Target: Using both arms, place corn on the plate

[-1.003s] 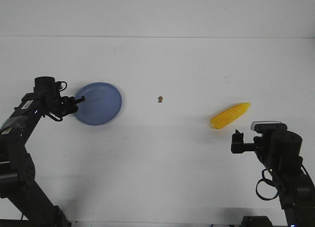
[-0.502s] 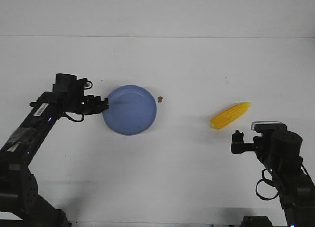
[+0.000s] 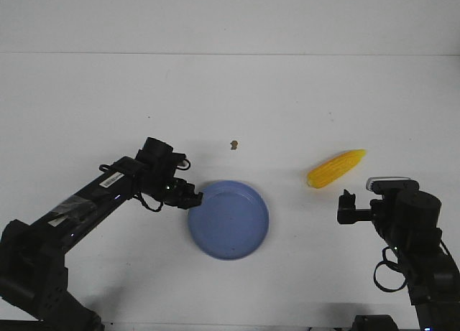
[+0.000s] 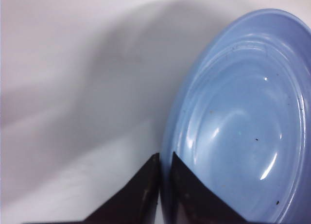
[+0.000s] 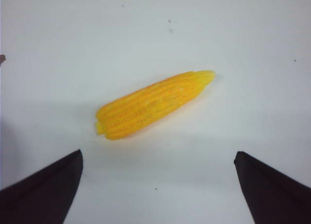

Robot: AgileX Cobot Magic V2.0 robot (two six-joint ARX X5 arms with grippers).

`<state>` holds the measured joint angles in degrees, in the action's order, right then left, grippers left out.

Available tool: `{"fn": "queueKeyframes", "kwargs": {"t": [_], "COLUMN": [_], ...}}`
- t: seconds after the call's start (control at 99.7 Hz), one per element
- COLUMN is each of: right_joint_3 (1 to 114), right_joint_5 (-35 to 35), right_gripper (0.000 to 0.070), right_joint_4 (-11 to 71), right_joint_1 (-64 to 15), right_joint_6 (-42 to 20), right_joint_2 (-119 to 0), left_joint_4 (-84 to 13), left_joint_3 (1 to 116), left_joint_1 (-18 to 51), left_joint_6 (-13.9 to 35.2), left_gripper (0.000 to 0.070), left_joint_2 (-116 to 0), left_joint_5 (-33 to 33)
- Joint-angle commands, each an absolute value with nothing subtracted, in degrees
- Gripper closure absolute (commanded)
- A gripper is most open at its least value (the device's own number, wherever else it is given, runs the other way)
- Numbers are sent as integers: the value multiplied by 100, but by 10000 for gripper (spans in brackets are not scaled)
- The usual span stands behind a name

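The periwinkle-blue plate (image 3: 230, 220) sits near the table's middle front. My left gripper (image 3: 194, 198) is shut on the plate's left rim; in the left wrist view the two black fingertips (image 4: 150, 173) pinch the rim of the plate (image 4: 233, 117). The yellow corn (image 3: 336, 168) lies on the table at the right, its pointed end to the upper right. My right gripper (image 3: 347, 202) is open and empty just in front of the corn; in the right wrist view the corn (image 5: 153, 103) lies ahead of the wide-spread fingers (image 5: 46, 185).
A tiny brown speck (image 3: 233, 144) lies on the white table (image 3: 287, 94) behind the plate. The table's back edge runs across the far side.
My left arm has dragged the plate from the far left, past the speck, down to the table's middle front. The right arm and the corn have not moved.
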<state>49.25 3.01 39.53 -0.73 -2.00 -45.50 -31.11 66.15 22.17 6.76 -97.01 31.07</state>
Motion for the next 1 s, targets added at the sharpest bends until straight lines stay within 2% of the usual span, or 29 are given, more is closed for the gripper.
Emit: {"fn": "queueKeyframes", "kwargs": {"t": [0.0, 0.261, 0.301, 0.351, 0.391, 0.401, 0.482, 0.532, 0.582, 0.792, 0.883, 0.993], "right_joint_3": [5046, 5046, 5046, 5046, 5046, 5046, 5046, 5046, 5046, 5046, 5046, 5046], "right_joint_5": [305, 305, 305, 305, 305, 305, 305, 305, 305, 305, 307, 325], "right_gripper": [43, 43, 43, 43, 43, 43, 43, 43, 43, 43, 43, 43], "right_joint_4": [3922, 3927, 3927, 3927, 3927, 3927, 3927, 3927, 3927, 3918, 3916, 3916], "right_joint_1": [-80, -80, -80, -80, -80, -80, -80, -80, -80, -80, -80, -80], "right_joint_6": [-281, -283, -283, -283, -283, -283, -283, -283, -283, -296, -307, -515], "right_joint_2": [-4571, -4571, -4571, -4571, -4571, -4571, -4571, -4571, -4571, -4571, -4571, -4571], "left_joint_4": [-2969, -2812, -2812, -2803, -2786, -2777, -2729, -2692, -2650, -2268, -2311, -2576], "left_joint_3": [6517, 6257, 6257, 6257, 6257, 6257, 6257, 6259, 6263, 6265, 6270, 6272], "left_joint_1": [2305, 2408, 2408, 2408, 2408, 2408, 2408, 2399, 2386, 2058, 1846, 1638], "left_joint_6": [720, 797, 797, 797, 799, 799, 799, 797, 773, 642, 375, -1], "left_gripper": [693, 680, 655, 556, 444, 398, 194, 115, 70, 60, 60, 60], "left_joint_2": [-9826, -9826, -9826, -9826, -9826, -9826, -9808, -9773, -9717, -8949, -8429, -7758], "left_joint_5": [3181, 3177, 3177, 3177, 3177, 3177, 3177, 3177, 3177, 3022, 2338, 1133]}}
